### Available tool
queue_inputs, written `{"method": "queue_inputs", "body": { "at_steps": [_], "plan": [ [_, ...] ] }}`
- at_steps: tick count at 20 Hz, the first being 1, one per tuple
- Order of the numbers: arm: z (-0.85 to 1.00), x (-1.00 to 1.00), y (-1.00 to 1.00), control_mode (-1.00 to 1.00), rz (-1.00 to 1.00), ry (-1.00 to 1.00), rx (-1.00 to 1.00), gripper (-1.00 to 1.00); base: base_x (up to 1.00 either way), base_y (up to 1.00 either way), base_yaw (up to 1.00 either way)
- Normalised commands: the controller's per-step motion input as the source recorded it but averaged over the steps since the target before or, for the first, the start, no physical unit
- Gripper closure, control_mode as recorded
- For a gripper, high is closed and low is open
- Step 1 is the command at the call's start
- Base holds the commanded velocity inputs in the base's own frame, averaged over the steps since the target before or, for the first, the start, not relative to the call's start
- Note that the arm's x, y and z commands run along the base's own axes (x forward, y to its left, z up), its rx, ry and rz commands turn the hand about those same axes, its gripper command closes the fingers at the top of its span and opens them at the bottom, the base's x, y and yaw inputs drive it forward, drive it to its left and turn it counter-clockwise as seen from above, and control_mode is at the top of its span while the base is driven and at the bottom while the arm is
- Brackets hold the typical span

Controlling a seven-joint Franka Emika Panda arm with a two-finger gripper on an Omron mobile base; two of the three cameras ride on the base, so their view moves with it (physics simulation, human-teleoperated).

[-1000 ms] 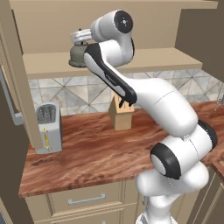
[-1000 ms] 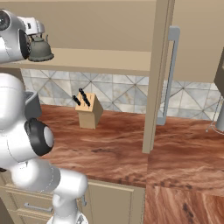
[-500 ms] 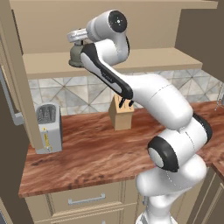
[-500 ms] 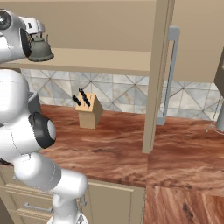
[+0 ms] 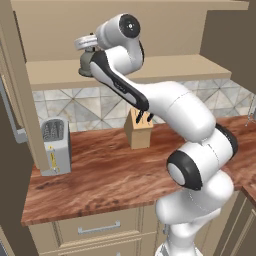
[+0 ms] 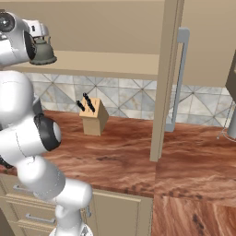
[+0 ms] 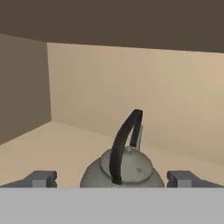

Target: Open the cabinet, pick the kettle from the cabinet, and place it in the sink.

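Soft, even rendered light, no glare; the cabinet interior dims toward its top; slightly pixelated edges.

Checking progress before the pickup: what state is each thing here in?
cabinet: doors open, shelf exposed
kettle: upright on the cabinet shelf, handle arched up, not gripped
hand: open, one finger on each side of the kettle
knife block: upright on the counter, knives in
toaster: upright, slots empty

Kettle (dark handle arched up) between spread fingertips
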Motion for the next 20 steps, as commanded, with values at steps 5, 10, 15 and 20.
{"method": "queue_inputs", "body": {
  "at_steps": [5,10,15,20],
  "plan": [
    [-0.07,0.25,0.10,-1.00,0.00,0.02,0.00,-1.00,0.00,0.00,0.00],
    [-0.08,0.23,0.08,-1.00,0.00,0.02,0.00,-1.00,0.00,0.00,0.00],
    [-0.06,0.17,0.08,-1.00,0.00,0.01,0.00,-1.00,0.00,0.00,0.00],
    [-0.05,0.17,0.08,-1.00,0.00,0.00,0.00,-1.00,0.00,0.00,0.00]
  ]
}}
